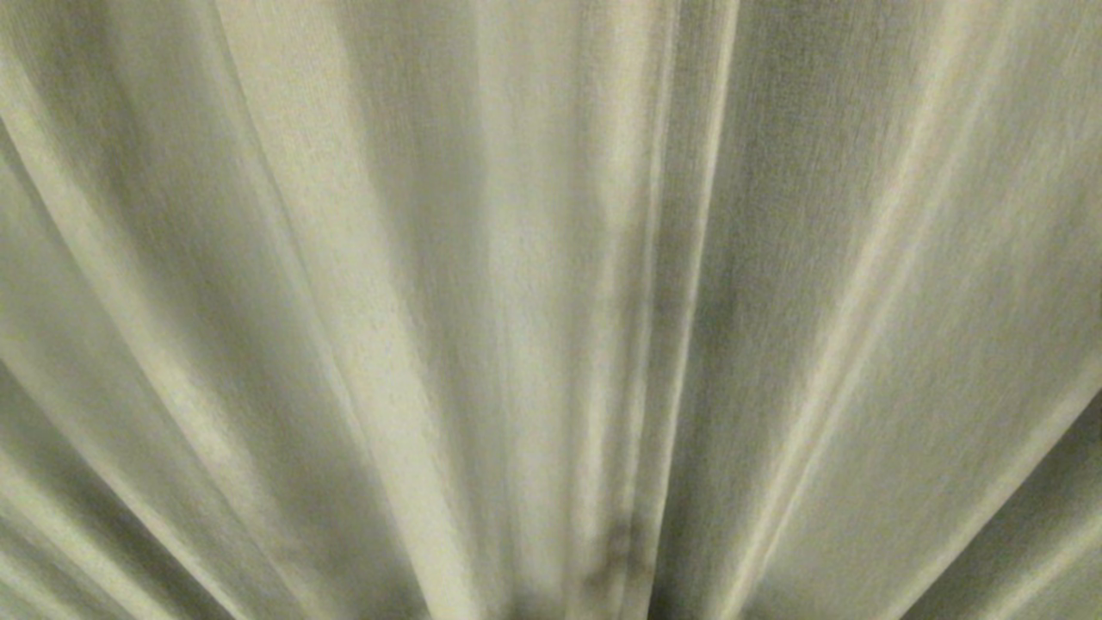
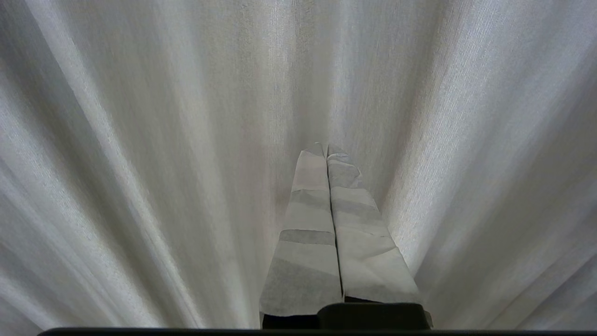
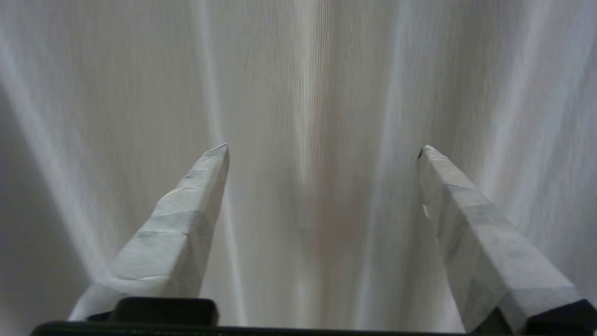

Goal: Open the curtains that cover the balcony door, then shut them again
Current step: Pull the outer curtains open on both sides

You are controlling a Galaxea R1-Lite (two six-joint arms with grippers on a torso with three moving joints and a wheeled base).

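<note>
The curtains [image 1: 551, 284] hung drawn, their pale pleats filling every view. The right gripper [image 3: 322, 149] pointed straight at the fabric, its taped fingers [image 3: 186, 224] spread wide around nothing. The left gripper [image 2: 326, 147] faced the curtains too, fingers pressed together, empty.

Two curtains [image 1: 362, 327] met at one hemmed seam right of centre in the head view. Two grippers were present: one left gripper [image 2: 326, 148] with two tape-wrapped fingers, and one right gripper [image 3: 322, 148] with two.
</note>
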